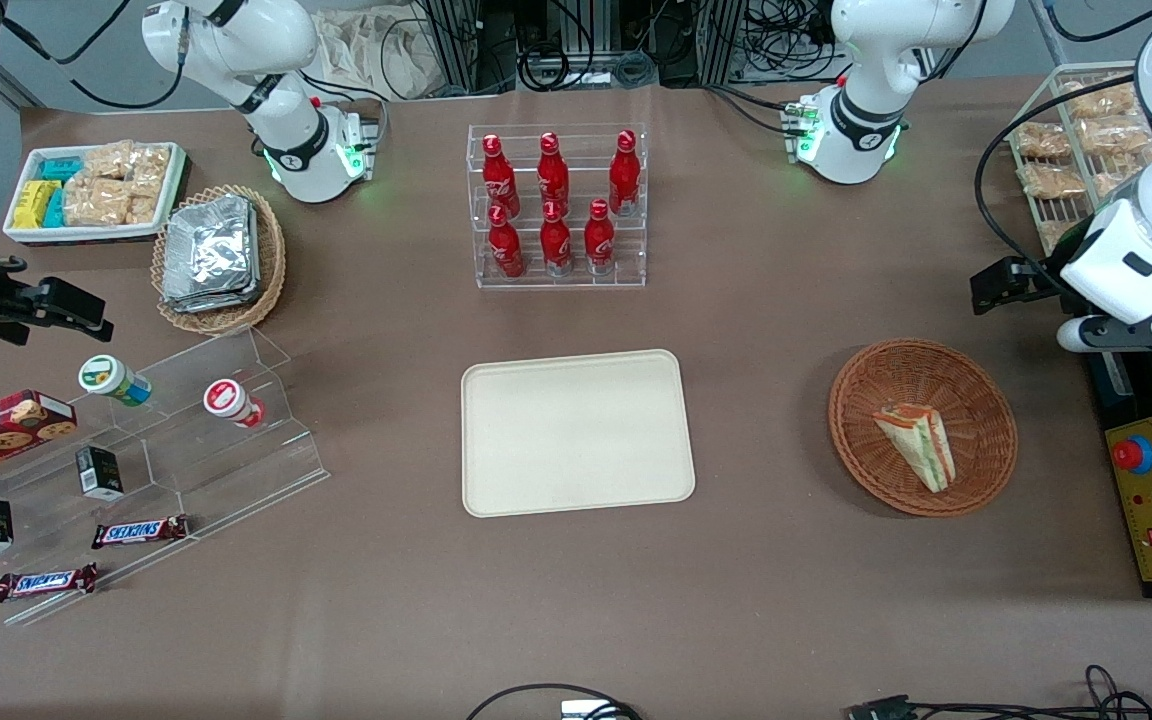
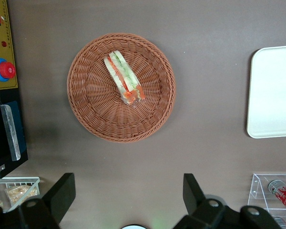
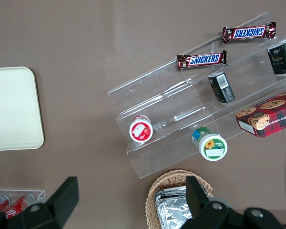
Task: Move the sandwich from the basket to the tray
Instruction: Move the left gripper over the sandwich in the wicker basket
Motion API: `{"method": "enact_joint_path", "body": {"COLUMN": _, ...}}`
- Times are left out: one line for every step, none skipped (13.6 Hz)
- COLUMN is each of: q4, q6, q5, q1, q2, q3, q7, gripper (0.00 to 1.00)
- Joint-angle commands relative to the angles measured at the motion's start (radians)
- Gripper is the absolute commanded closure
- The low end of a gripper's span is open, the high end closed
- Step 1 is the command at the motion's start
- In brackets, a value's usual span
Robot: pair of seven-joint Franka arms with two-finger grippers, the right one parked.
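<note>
The hand is hovering wide open and empty beside the basket; the sandwich is lying inside, best pinched across its bread faces.

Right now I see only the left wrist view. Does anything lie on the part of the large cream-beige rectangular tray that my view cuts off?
Observer: No. The front view shows the whole cream-beige rectangular tray, and nothing lies on it.
Operator: What stands near it?
Observer: A clear plastic rack with six red bottles, farther from the front camera than the tray and apart from it.
Operator: Where is the gripper?
Observer: The left gripper, jaws open, hangs farther from the front camera than the round reddish-brown wicker basket holding the triangular wedge sandwich, not over it.
</note>
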Motion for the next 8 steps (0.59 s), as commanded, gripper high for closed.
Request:
{"method": "enact_joint_path", "body": {"q4": 0.014, "q6": -0.004, "q5": -0.003, "q1": 0.004, "q2": 0.003, "q3": 0.0, "q7": -0.004, "gripper": 0.0}}
{"method": "enact_joint_path", "body": {"q4": 0.019, "q6": -0.006, "q5": -0.001, "q1": 0.004, "q2": 0.006, "q3": 0.0, "q7": -0.004, "gripper": 0.0}}
{"method": "enact_joint_path", "body": {"q4": 0.02, "q6": -0.004, "q5": -0.001, "q1": 0.004, "q2": 0.007, "q3": 0.0, "q7": -0.004, "gripper": 0.0}}
{"method": "enact_joint_path", "body": {"q4": 0.021, "q6": -0.004, "q5": -0.001, "q1": 0.002, "q2": 0.009, "q3": 0.0, "q7": -0.005, "gripper": 0.0}}
{"method": "enact_joint_path", "body": {"q4": 0.021, "q6": -0.004, "q5": -0.001, "q1": 0.002, "q2": 0.008, "q3": 0.0, "q7": -0.005, "gripper": 0.0}}
{"method": "enact_joint_path", "body": {"q4": 0.021, "q6": -0.004, "q5": -0.001, "q1": 0.004, "q2": 0.007, "q3": 0.0, "q7": -0.004, "gripper": 0.0}}
{"method": "enact_joint_path", "body": {"q4": 0.019, "q6": -0.004, "q5": -0.001, "q1": 0.004, "q2": 0.006, "q3": 0.0, "q7": -0.005, "gripper": 0.0}}
{"method": "enact_joint_path", "body": {"q4": 0.017, "q6": -0.003, "q5": 0.0, "q1": 0.005, "q2": 0.007, "q3": 0.001, "q7": -0.007, "gripper": 0.0}}
